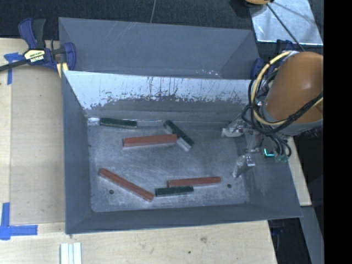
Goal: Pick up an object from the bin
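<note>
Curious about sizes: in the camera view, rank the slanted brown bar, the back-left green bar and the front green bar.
1. slanted brown bar, clearly largest.
2. back-left green bar and front green bar: they look about alike, so I leave them unranked.

The gripper (pixel 237 148) is bare silvery metal, with two slim pale fingers (pixel 233 130) ending in short angled tips. Just behind them sits a dark block (pixel 278 143) with a tiny blue-green light (pixel 269 154) glowing on it. Behind the gripper swells a big rounded orange cover (pixel 297 87), smooth and glossy like a dome, and black and yellow cables (pixel 257 95) loop in a bundle around the cover's side nearest the gripper and run into the dark block.
</note>
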Motion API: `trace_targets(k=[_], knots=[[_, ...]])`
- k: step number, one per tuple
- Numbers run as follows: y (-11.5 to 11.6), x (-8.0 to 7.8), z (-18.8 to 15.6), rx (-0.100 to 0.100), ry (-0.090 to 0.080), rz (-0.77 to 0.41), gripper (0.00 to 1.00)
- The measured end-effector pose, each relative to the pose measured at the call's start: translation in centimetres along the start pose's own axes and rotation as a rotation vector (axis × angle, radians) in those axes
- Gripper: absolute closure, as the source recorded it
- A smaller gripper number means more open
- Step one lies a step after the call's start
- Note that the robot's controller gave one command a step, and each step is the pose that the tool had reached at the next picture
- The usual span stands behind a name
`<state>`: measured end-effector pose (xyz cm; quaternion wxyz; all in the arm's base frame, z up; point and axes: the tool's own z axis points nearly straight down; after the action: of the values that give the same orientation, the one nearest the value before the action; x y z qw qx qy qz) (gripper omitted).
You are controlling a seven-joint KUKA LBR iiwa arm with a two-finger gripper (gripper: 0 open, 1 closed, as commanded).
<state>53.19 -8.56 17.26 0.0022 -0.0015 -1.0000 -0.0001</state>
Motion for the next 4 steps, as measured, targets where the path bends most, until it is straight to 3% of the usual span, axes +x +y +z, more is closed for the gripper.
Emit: trace_targets(k=[1, 2, 3, 4], knots=[[0.0, -0.2, -0.4, 0.001, -0.008, -0.002, 0.0], [3.1, 1.3, 4.6, 0.002, -0.011, -0.097, 0.0], [8.9, 3.7, 3.7, 0.0, -0.006, -0.19, 0.0], [6.3, 2.4, 6.0, 0.001, -0.006, -0.223, 0.0]])
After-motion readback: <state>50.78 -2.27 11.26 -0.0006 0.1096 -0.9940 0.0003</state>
